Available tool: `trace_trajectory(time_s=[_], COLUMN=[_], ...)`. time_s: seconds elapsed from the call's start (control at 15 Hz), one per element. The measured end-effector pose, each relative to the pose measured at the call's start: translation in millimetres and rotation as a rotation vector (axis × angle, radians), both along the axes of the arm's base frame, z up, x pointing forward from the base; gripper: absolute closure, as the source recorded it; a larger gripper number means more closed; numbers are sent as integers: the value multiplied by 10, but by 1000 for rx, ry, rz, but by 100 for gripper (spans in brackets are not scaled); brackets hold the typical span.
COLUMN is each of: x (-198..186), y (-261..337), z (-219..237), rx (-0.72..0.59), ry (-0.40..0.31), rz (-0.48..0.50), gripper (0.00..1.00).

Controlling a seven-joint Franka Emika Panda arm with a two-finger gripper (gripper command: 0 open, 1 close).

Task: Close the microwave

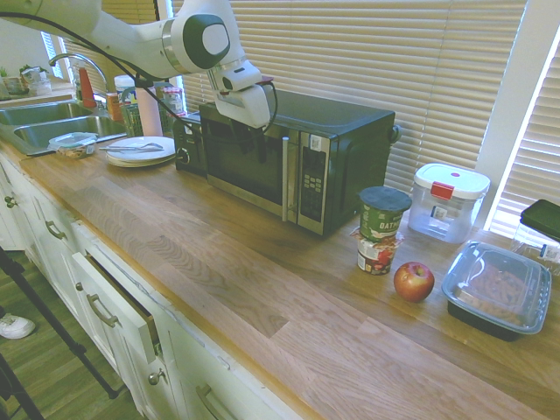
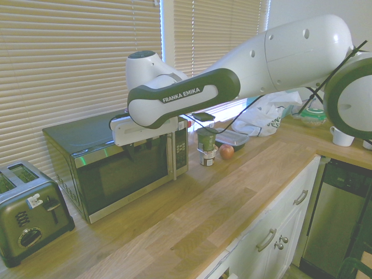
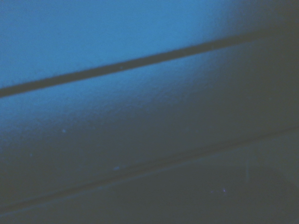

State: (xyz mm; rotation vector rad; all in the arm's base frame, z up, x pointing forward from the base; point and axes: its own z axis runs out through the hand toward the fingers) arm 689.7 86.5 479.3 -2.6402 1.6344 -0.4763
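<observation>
The microwave (image 1: 341, 144) (image 2: 116, 174) stands on the wooden counter with its back to the window blinds. Its dark glass door lies flush with the steel front, next to the handle (image 1: 286, 179) and keypad. My gripper (image 1: 252, 144) (image 2: 138, 152) is right against the upper part of the door glass, pointing down in front of it. The wrist view holds only a blurred dark blue surface with a dark line across it, seen from very close.
An apple (image 1: 413, 281), stacked oatmeal cups (image 1: 381, 229) and two plastic containers (image 1: 494, 287) (image 1: 448, 201) sit right of the microwave. A toaster (image 2: 29, 215), a small black appliance (image 1: 188, 144), a plate (image 1: 140, 149) and the sink (image 1: 44, 122) lie on its other side. One drawer (image 1: 122, 297) is ajar.
</observation>
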Motion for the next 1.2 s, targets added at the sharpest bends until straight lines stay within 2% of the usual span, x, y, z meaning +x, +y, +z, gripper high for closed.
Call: trace_trajectory(time_s=[0.27, 0.4, 0.73, 0.93, 1.2], x=[-23, -177, -829, -1226, -1786], y=[-32, -73, -298, -671, -962], z=[-57, -247, -259, -572, -863], rx=[34, 62, 88, 88, 44], ry=[17, 56, 116, 159, 136], rz=[16, 51, 117, 135, 189], gripper=[0, 0, 0, 0, 0])
